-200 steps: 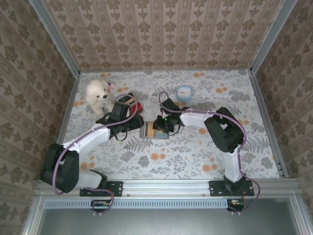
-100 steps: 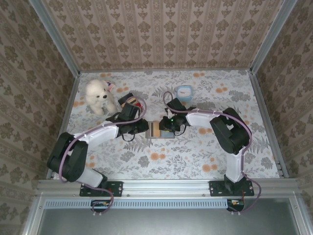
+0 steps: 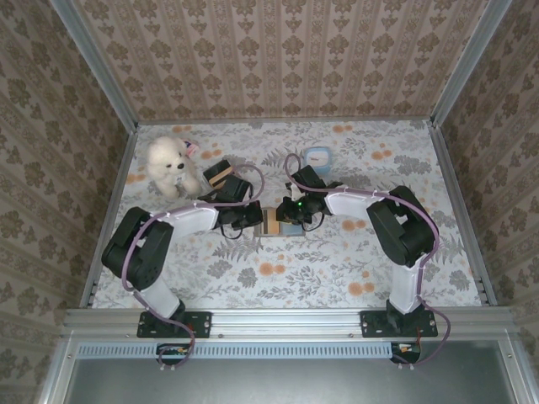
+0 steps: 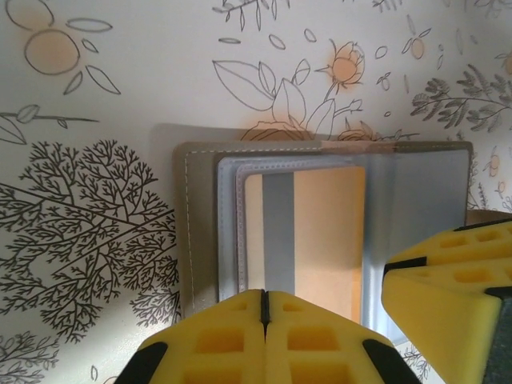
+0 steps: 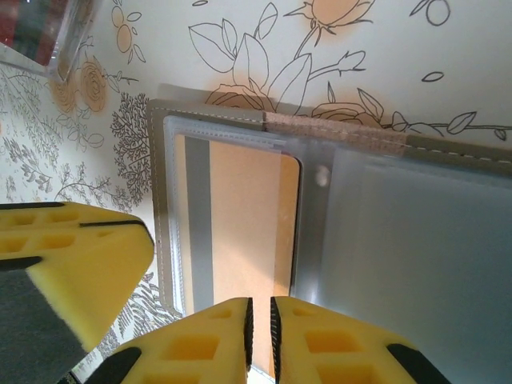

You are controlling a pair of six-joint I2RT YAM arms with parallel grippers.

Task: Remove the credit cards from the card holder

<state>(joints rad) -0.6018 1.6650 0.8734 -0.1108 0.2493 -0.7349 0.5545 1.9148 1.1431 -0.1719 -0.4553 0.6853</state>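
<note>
The card holder lies spread open on the flowered tabletop, grey-brown with grey-blue pockets. An orange credit card with a grey stripe sits in its clear pocket. My left gripper is at the holder's left edge, shut with its pads touching over the card's near end. From the right, my right gripper stands over the same card, its jaws a narrow slit apart with the card's near edge showing through the gap. Whether it pinches the card I cannot tell.
A white plush toy sits at the back left, with a black, tan and red striped block beside it just behind my left arm. A small blue-and-white container stands behind my right arm. Patterned walls enclose the table.
My left arm swung right to the holder's edge and its jaws closed. The right gripper's jaws narrowed. The holder shifted slightly to the right.
</note>
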